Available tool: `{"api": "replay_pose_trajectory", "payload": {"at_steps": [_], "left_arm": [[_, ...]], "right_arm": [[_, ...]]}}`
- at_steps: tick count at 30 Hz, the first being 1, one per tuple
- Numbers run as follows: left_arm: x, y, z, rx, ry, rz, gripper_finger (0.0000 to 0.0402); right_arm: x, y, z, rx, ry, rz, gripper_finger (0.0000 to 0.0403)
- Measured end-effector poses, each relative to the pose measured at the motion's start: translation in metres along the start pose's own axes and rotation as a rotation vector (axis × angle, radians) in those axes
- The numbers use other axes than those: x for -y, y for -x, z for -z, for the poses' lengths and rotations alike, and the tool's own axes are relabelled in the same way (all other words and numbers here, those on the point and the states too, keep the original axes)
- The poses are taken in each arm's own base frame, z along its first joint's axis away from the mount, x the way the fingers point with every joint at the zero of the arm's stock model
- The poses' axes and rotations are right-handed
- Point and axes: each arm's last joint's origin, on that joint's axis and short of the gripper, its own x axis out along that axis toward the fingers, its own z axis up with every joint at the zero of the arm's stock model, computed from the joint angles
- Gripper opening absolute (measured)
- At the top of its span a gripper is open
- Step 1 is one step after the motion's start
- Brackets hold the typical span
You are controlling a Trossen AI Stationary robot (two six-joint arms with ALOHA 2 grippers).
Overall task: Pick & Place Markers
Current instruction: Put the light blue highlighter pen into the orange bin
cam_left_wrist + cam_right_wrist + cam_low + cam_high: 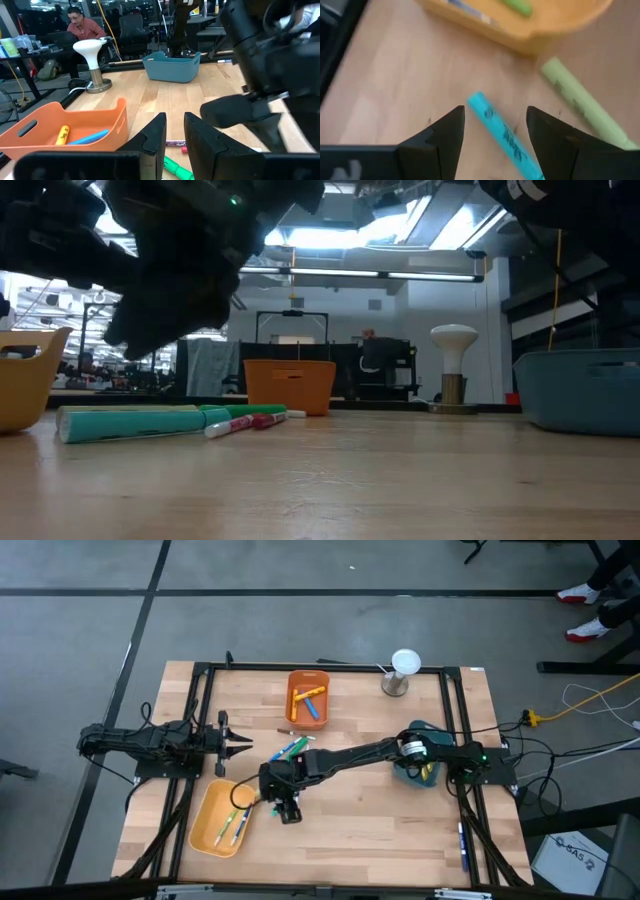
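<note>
My right gripper [287,808] hangs open over the table next to the yellow bin [218,820]. In its wrist view a light blue marker [502,135] lies flat on the wood below the gap between the fingers [495,111], with a pale green marker [580,107] beside it. More markers [291,749] lie loose at mid-table; the low view shows a teal one [130,422], a green one [240,412] and a red one [245,423]. Markers also lie in the yellow bin and the orange bin [308,698]. My left gripper [235,745] waits at the left, level, its fingers [172,135] a little apart with nothing between them.
A blue bin [420,768] stands under my right arm near its base. A white-topped lamp-like stand [402,670] is at the far edge, right of the orange bin. A thin dark stick [290,730] lies below the orange bin. Bare wood stretches along the near right.
</note>
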Motion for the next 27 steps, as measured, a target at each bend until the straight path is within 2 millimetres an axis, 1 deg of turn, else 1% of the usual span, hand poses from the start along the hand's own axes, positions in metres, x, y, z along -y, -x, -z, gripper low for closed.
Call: {"api": "replay_pose_trajectory", "payload": {"at_steps": [4, 11, 16, 23, 27], "left_arm": [[0.000, 0.000, 0.000, 0.000, 0.000, 0.000, 0.0068], [0.000, 0.000, 0.000, 0.000, 0.000, 0.000, 0.0063], [0.000, 0.000, 0.000, 0.000, 0.000, 0.000, 0.0066], [0.000, 0.000, 0.000, 0.000, 0.000, 0.000, 0.0065], [0.000, 0.000, 0.000, 0.000, 0.000, 0.000, 0.0064]], "right_arm": [[0.000, 0.000, 0.002, -0.020, 0.044, 0.004, 0.0212], [0.002, 0.001, 0.009, -0.107, 0.196, 0.065, 0.0212], [0.003, -0.005, 0.017, -0.152, 0.205, 0.058, 0.0212], [0.006, -0.024, 0.031, -0.143, 0.208, 0.068, 0.0212], [0.008, -0.036, 0.040, -0.136, 0.244, 0.078, 0.0210]]}}
